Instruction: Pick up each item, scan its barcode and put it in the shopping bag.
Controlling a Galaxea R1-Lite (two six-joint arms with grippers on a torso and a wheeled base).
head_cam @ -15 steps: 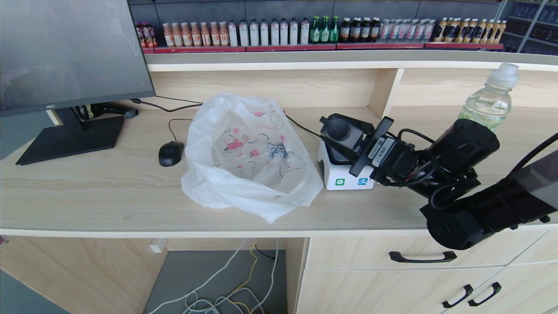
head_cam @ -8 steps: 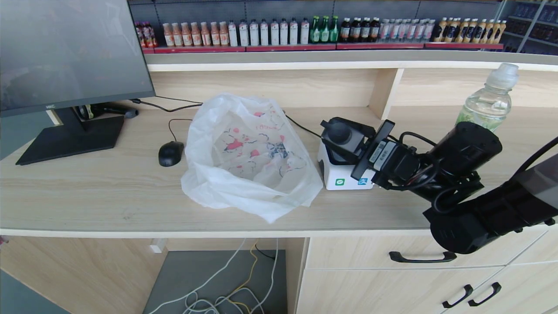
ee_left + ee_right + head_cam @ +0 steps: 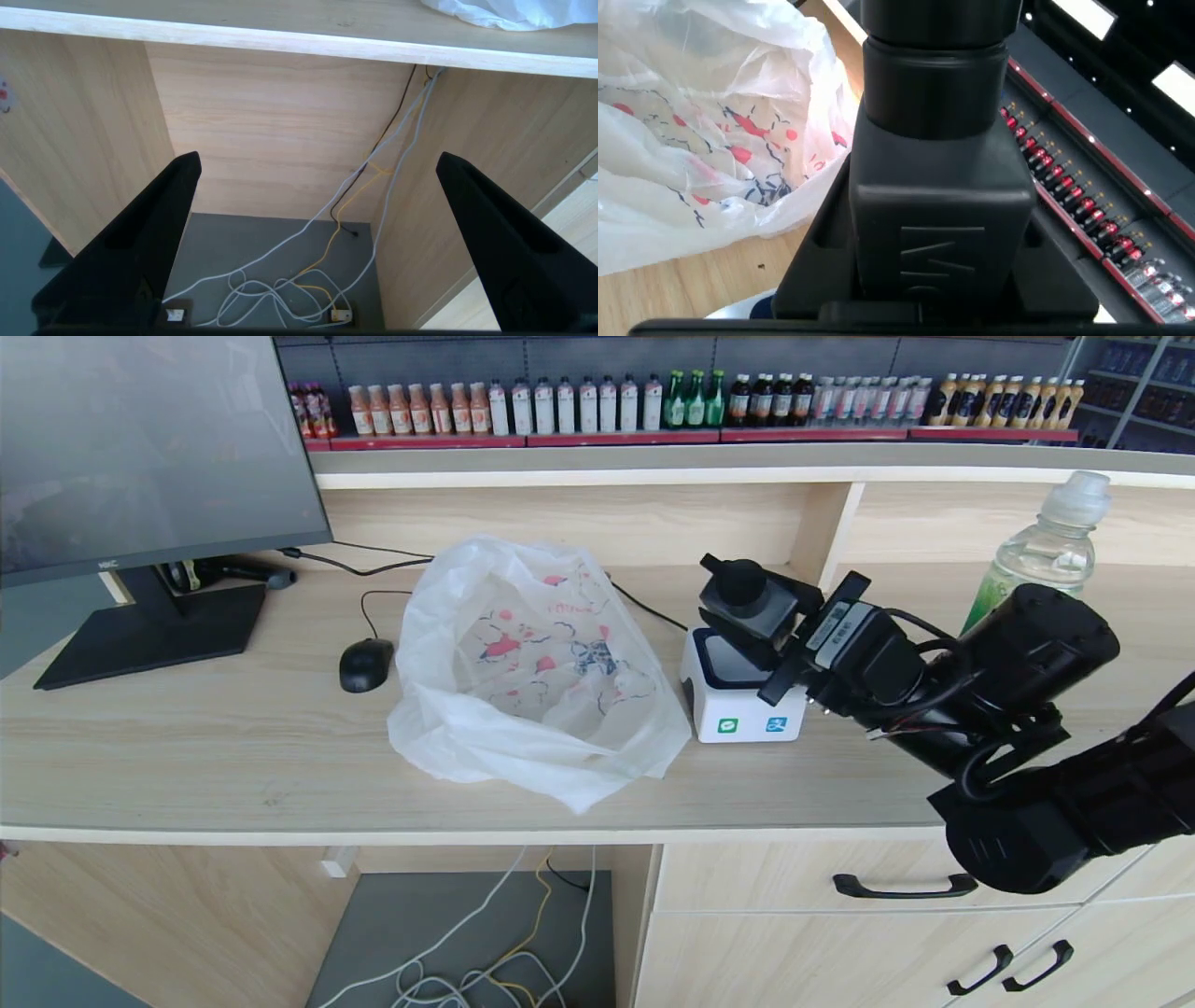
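Black bottle (image 3: 747, 593), clamped in the right gripper (image 3: 780, 630), should be lowered with its barcode turned toward the white scanner (image 3: 742, 700).

A shop checkout is indicated by bottled drinks (image 3: 691, 397) shelved along the top and a barcode scanner (image 3: 738, 702) at centre.

We see even light on the counter (image 3: 233, 747), a faint shadow under the shopping bag (image 3: 532, 709), dull reflections on the monitor (image 3: 140, 439), and bowed lines at the head view's edges.
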